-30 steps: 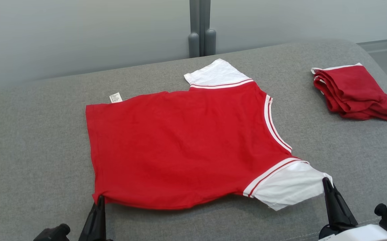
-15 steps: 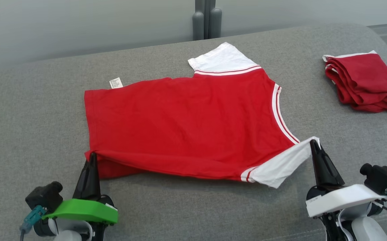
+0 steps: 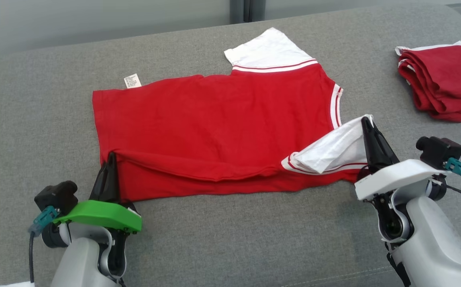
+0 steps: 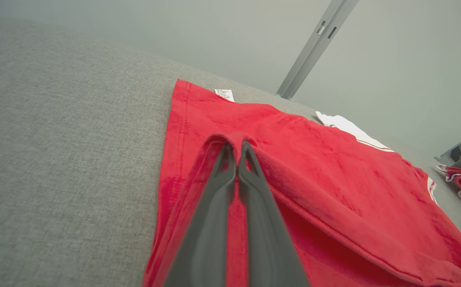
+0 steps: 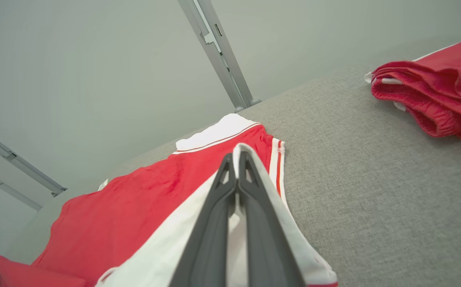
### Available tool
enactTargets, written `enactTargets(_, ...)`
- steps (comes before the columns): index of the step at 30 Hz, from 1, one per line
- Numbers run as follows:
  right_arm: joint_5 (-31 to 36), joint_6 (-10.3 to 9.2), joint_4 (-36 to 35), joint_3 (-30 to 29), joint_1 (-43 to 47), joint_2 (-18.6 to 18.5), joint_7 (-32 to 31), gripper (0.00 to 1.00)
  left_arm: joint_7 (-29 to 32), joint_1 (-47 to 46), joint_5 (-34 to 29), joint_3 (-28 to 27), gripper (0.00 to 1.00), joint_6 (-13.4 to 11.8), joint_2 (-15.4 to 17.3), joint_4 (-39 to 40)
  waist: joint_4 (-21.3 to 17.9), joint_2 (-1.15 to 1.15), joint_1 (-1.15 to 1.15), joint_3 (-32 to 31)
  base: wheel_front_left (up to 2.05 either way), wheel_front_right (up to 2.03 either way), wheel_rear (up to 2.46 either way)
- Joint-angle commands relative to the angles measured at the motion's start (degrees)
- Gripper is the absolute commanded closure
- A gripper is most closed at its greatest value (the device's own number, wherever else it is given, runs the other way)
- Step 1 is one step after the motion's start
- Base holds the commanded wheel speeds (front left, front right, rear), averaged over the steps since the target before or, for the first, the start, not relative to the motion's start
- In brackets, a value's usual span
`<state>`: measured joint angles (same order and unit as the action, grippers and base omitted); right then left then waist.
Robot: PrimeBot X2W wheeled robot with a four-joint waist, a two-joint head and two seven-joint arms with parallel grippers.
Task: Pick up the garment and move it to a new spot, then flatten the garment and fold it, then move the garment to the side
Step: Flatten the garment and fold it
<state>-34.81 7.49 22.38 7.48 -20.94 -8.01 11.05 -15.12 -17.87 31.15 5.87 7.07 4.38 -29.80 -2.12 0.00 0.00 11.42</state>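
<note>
- Nearest us, the left gripper (image 3: 111,156) is clamped tight on the near hem corner of the red garment (image 3: 214,115), with cloth draped over its tips.
- The right gripper (image 3: 364,121) is likewise pinched closed on the near white sleeve (image 3: 330,149), held raised above the body.
- The garment lies spread across the middle of the grey cushion (image 3: 222,239), its near edge doubled over.
- Risk, in our judgement: either thin pinch may slip, or uneven travel between the arms would skew the crease.
- Farther right, a folded red pile (image 3: 441,87) sits well apart.
- Farthest, the far sleeve (image 3: 270,50) could wrinkle if the body is dragged.
</note>
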Motion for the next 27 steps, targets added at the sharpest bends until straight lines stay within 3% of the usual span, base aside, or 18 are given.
enactTargets(1,-0.39,0.01,1.78,0.5,-1.69,-0.29,0.52,1.0,0.01,-1.64,-0.48,0.1,1.0,0.16,-0.05,-0.63,0.48,0.0,0.0,0.77,0.0,0.0,0.0)
enactTargets(8,-2.82,0.01,13.16,3.14,-9.71,-0.25,1.57,1.0,0.01,-5.85,-1.08,0.5,1.0,0.32,-0.2,-5.58,0.94,0.0,0.0,2.04,0.0,0.0,0.0)
enactTargets(24,-6.22,0.01,31.15,10.2,-22.57,-0.44,3.24,1.0,0.01,-9.97,-2.14,0.55,1.0,0.45,-0.72,-9.78,2.13,0.0,0.0,3.87,0.0,0.0,0.0)
enactTargets(25,-6.44,0.01,31.93,10.54,-22.99,-0.46,3.36,0.93,0.01,-10.0,-2.21,0.49,0.96,0.45,-0.76,-9.75,2.22,0.0,0.0,3.88,0.0,0.0,0.0)
enactTargets(26,-6.61,0.01,32.57,10.85,-23.37,-0.46,3.45,0.69,0.01,-10.01,-2.39,0.38,0.67,0.45,-0.78,-9.64,2.31,0.0,0.0,3.88,0.0,0.0,0.0)
enactTargets(27,-6.82,0.0,33.11,11.18,-23.75,-0.41,3.62,0.52,0.01,-9.96,-2.61,0.31,0.24,0.46,-0.8,-9.51,2.37,0.0,0.0,3.87,0.0,0.0,0.0)
